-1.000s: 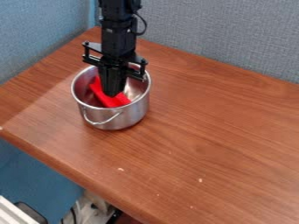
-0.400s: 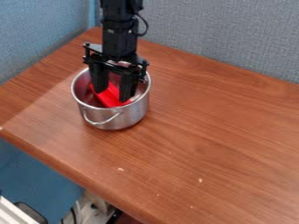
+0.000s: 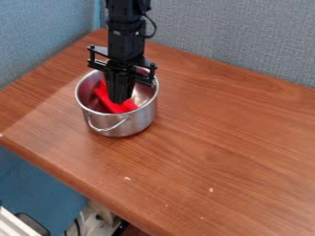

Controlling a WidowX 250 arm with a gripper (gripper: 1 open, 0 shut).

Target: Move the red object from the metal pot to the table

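Observation:
The metal pot (image 3: 120,118) stands on the table (image 3: 209,147) toward its back left. Inside it lies the red object (image 3: 124,107), its bright red showing around and below my fingers. My gripper (image 3: 116,95) points almost straight down into the pot from the black arm above. Its fingers are drawn together right at the red object. Whether they pinch it is hidden by the fingers and the pot wall.
A blue fabric wall (image 3: 246,37) runs behind the table. The tabletop's front edge (image 3: 74,180) drops off to the floor, where some clutter (image 3: 92,224) lies. Bare wood stretches to the right of the pot.
The fingers were together a second ago, spread wide inside the pot about half a second ago, and are now together again at the red object. The arm itself stayed in place.

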